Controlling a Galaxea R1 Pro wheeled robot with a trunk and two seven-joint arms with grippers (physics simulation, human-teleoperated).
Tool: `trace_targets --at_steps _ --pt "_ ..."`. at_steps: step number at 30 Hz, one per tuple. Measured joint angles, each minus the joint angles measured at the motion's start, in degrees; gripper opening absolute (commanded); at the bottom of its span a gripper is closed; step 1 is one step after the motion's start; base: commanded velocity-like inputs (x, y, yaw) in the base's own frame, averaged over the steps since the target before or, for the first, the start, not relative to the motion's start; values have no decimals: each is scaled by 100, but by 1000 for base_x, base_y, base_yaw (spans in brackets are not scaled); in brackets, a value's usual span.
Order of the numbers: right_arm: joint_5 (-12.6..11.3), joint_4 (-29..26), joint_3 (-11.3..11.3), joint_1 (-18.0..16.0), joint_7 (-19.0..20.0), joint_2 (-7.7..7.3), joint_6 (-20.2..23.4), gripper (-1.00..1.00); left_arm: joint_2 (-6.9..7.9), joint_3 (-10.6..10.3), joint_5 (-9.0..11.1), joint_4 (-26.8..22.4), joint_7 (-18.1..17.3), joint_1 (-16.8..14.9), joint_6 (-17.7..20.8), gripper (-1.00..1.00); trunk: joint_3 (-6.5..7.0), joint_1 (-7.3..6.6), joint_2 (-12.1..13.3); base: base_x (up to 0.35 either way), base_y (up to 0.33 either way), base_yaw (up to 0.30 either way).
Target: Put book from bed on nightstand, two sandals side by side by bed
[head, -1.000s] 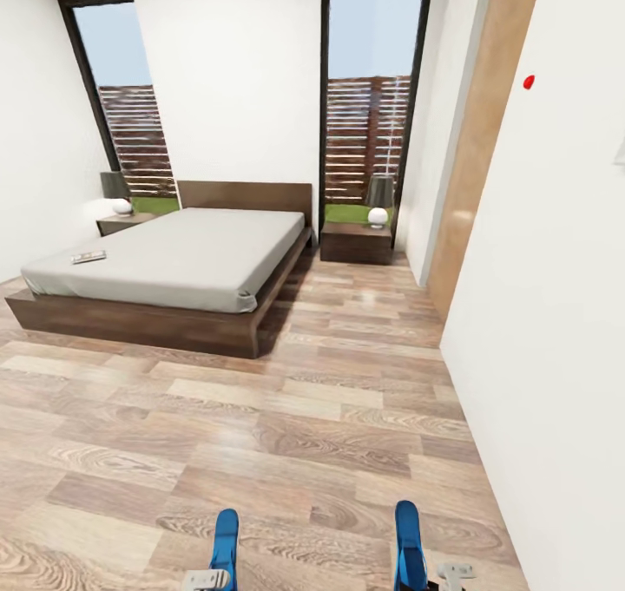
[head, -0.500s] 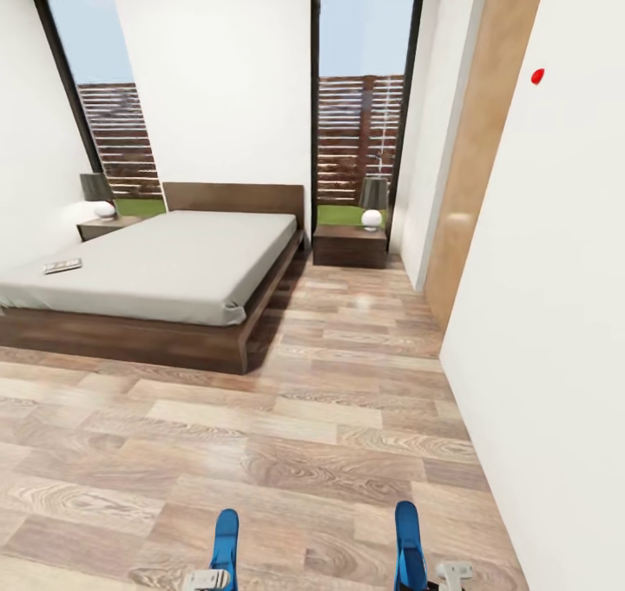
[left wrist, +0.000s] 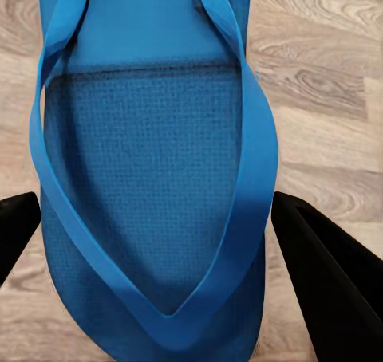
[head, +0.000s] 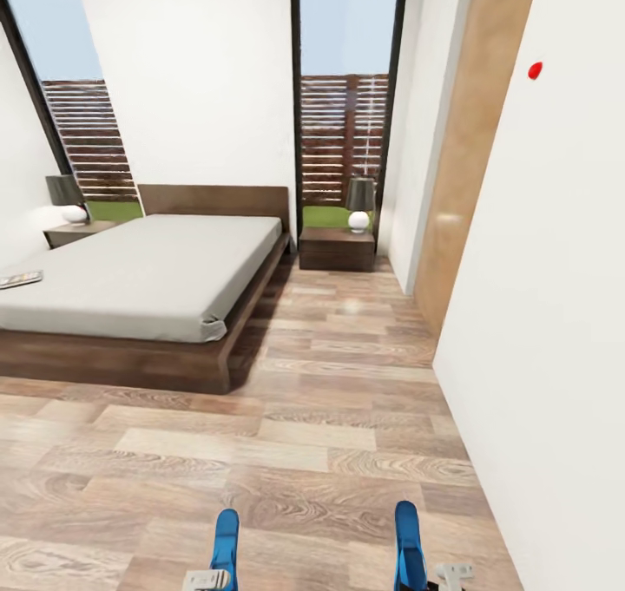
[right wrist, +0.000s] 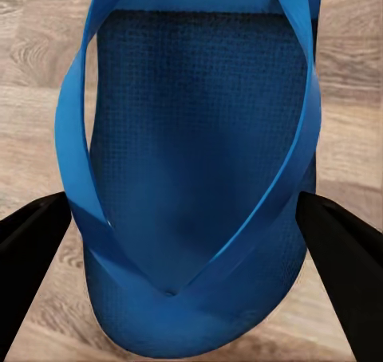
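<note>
Carrying sandals (head: 225, 539), book (head: 20, 279) on bed (head: 139, 265)

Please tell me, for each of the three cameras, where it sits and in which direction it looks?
Head view: on the head, looking forward and down at the bed, the floor, both held sandals.
Left wrist view: on the left arm, looking along the black fingers at the left sandal.
Right wrist view: on the right arm, black fingers flanking the right sandal.
Shared: sandals, floor.
</note>
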Motion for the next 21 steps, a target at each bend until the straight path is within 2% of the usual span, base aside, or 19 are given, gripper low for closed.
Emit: trace_targets --at_steps 10,21 --pt "2 4 0 0 0 0 -1 -100 1 0 -1 1 0 -3 0 -100 0 0 0 323 -39 -1" --pt "2 5 -2 -1 1 0 -2 -100 0 0 2 1 -1 -4 -1 -100 0 1 0 281 -178 0"
